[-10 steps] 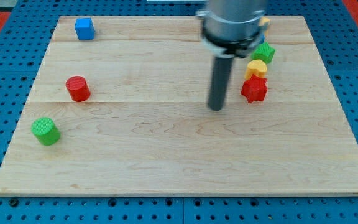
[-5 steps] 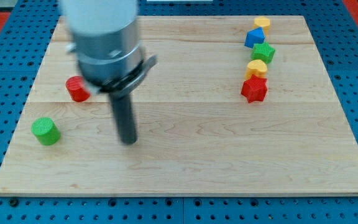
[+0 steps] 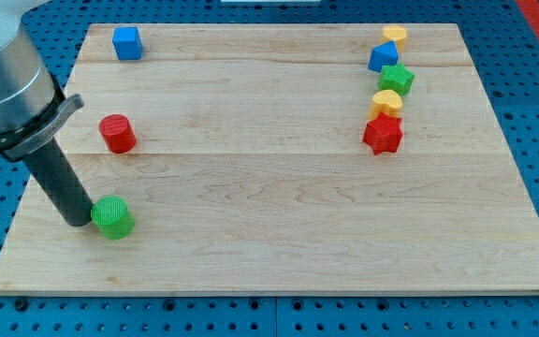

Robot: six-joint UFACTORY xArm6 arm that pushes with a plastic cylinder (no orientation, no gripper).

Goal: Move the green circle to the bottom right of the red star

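The green circle (image 3: 113, 217) is a short green cylinder near the view's bottom left of the wooden board (image 3: 279, 243). My tip (image 3: 75, 221) is right at its left side, touching it. The red star (image 3: 383, 134) lies far off at the view's right, at the lower end of a column of blocks.
A red cylinder (image 3: 117, 133) stands above the green circle. A blue cube (image 3: 127, 43) is at the top left. Above the red star, from bottom to top: a yellow block (image 3: 386, 101), a green star (image 3: 397, 79), a blue block (image 3: 383, 57), a yellow block (image 3: 394, 36).
The rod swept from the board's middle to the far left, came round the green circle's left side, and the circle has slid right and slightly down.
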